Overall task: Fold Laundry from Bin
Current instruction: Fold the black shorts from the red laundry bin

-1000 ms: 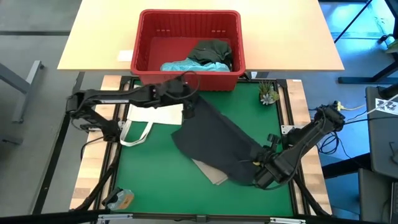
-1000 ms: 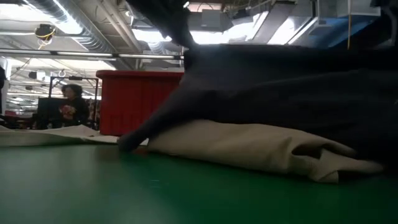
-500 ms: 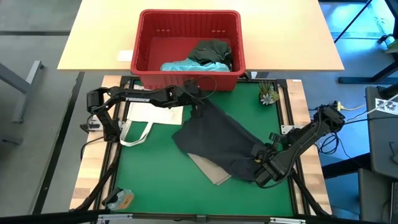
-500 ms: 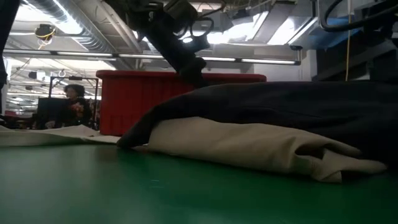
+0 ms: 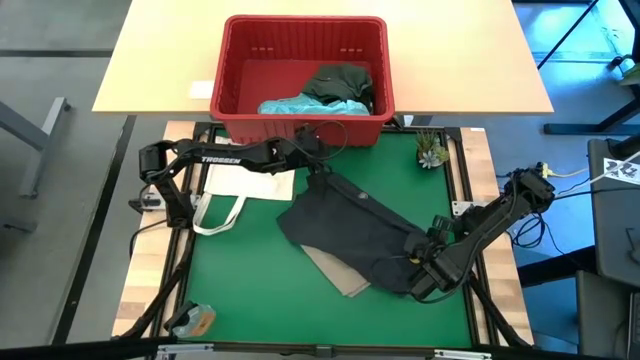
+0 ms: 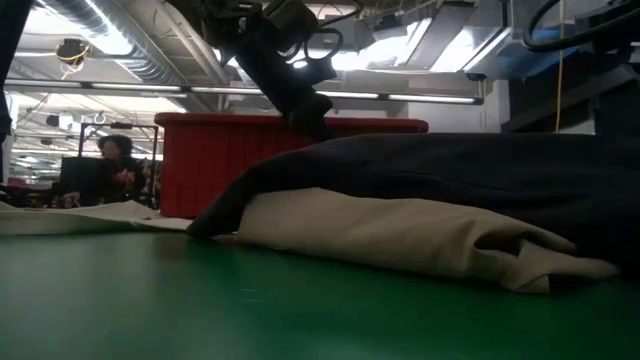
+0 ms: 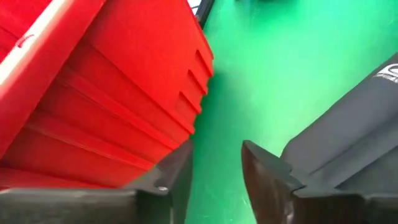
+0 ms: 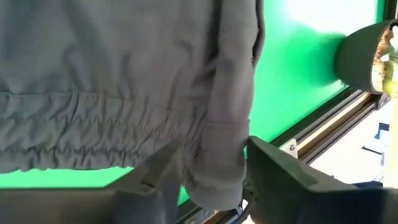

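— Right gripper (image 5: 418, 283), lower right of frame? Clamped on dark grey garment (image 5: 352, 226), gathered waistband edge pinched between fingers (image 8: 273, 163).
— Handles soft, limp, light; best gripped at corners. Left gripper (image 5: 318, 172), upper centre beside bin (image 5: 304, 125)? Parted, holding nothing.

Bare green mat (image 5: 240, 280) left of garments (image 5: 350, 225)

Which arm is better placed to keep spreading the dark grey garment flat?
Right. The right gripper is shut on the dark grey garment at its near corner. The left gripper is open beside the bin, holding nothing.
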`<control>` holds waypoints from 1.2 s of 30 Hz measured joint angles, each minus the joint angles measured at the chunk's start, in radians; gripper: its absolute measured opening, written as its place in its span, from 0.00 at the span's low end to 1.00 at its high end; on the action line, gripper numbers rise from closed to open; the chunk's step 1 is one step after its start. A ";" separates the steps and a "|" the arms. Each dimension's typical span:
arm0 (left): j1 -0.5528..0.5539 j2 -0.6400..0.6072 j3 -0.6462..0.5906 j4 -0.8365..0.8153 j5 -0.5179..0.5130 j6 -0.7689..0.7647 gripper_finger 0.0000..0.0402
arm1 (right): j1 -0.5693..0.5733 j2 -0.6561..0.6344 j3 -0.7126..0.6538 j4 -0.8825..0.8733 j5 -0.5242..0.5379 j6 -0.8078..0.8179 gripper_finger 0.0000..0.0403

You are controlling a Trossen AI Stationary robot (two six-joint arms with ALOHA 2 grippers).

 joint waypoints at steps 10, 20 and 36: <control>-0.042 0.000 0.028 -0.023 0.003 -0.035 0.46 | 0.000 0.000 0.000 -0.053 -0.112 -0.096 0.61; -0.143 -0.001 0.177 -0.148 0.006 -0.035 0.45 | 0.000 -0.006 0.000 -0.073 -0.010 -0.131 0.59; -0.297 -0.001 0.236 -0.457 0.009 -0.043 0.46 | -0.074 -0.007 -0.024 0.131 0.364 -0.184 0.59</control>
